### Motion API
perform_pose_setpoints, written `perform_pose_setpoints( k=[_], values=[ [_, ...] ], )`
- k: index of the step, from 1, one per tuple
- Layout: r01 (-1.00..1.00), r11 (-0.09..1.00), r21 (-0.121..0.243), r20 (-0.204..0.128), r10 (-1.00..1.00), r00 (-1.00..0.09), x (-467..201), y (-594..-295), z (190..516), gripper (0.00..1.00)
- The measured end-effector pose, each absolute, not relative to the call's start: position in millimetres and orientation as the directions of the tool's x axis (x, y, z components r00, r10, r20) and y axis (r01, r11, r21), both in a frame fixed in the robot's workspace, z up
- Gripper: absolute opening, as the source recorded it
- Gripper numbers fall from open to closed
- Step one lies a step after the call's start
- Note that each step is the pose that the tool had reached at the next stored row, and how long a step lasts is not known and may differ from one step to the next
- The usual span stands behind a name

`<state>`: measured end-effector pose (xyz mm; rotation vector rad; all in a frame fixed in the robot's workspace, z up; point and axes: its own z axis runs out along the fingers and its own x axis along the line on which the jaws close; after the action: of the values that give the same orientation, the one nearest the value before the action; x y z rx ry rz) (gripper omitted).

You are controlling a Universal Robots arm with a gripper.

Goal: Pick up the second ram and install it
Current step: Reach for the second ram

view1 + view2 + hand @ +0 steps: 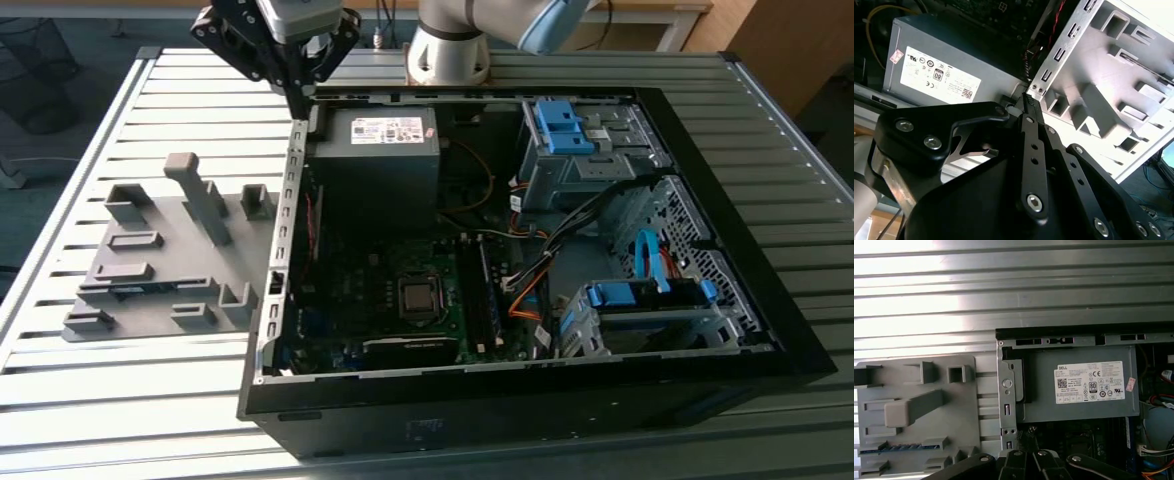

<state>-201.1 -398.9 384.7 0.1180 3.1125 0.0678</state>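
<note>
Closed with nothing between its fingers, the gripper [302,92] is hovering above the corner of the computer case [534,400] where the power supply [378,150] is sitting. Its tips are coming together to a single point in both wrist views.

The second ram [899,447] is lying outside the case, edge-up in a slot of the grey fixture plate [959,425]. The plate is resting on the slatted surface [134,400] just beside the case's perforated side wall. In the exterior view the ram [127,290] is showing as a thin dark strip, well apart from the gripper.

The step in hand is looking like the reach for that stick, with the pick not yet made. Doing it well is probably asking for fingers opening before descent and lining up across the board's thin faces. The approach should be dropping straight into the slot, staying off the raised grey blocks around it, and gripping near the stick's middle to keep it level.
</note>
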Motion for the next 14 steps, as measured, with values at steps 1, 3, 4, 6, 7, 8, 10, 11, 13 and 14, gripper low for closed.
perform_pose_setpoints(
  k=[1,3,4,6,7,8,10,11,13,14],
  values=[
    [0.075,0.996,0.044,-0.024,0.076,-0.997,-201.4,-398.9,384.7,0.11],
    [0.075,0.996,0.044,-0.024,0.076,-0.997,-202.2,-398.9,384.6,0.11],
    [0.075,0.996,0.044,-0.024,0.076,-0.997,-202.8,-398.9,384.5,0.11],
    [0.075,0.996,0.044,-0.024,0.076,-0.997,-203.7,-398.9,384.4,0.11],
    [0.075,0.996,0.044,-0.024,0.076,-0.997,-204.1,-398.9,384.4,0.11],
    [0.075,0.996,0.044,-0.024,0.076,-0.997,-204.5,-398.9,384.3,0.11],
    [0.075,0.996,0.044,-0.024,0.076,-0.997,-205.4,-398.9,384.2,0.11],
    [0.075,0.996,0.044,-0.024,0.076,-0.997,-205.8,-398.9,384.1,0.11],
    [0.075,0.996,0.044,-0.024,0.076,-0.997,-206.6,-398.9,384.0,0.11],
    [0.075,0.996,0.044,-0.024,0.076,-0.997,-207.0,-398.9,384.0,0.11]
  ],
)
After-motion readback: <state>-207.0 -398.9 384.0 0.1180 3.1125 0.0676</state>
